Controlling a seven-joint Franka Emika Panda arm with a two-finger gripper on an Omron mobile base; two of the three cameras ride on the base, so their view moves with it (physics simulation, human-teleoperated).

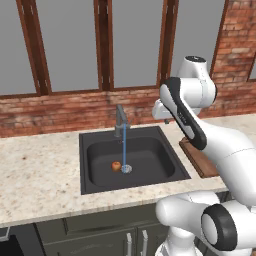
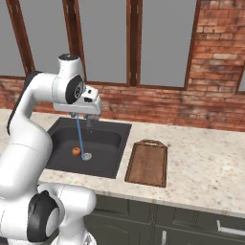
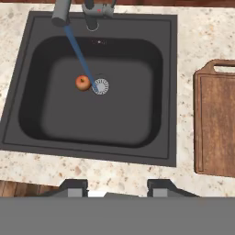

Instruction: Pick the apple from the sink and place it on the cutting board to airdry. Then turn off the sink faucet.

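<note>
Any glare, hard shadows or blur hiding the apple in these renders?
Left base view: flat even light, apple small and soft-edged in the sink. Right base view: no glare, apple tiny beside the water stream. Hand view: sharpest, apple clear beside the drain, basin softly shaded; hand open above the sink.

A red brick wall (image 2: 210, 103) runs behind the speckled beige counter (image 1: 35, 165). Tall windows (image 1: 70, 45) with dark wooden frames show flat grey panes. Dark grey-green cabinet doors (image 2: 191, 225) with metal handles sit under the counter's front edge.
</note>
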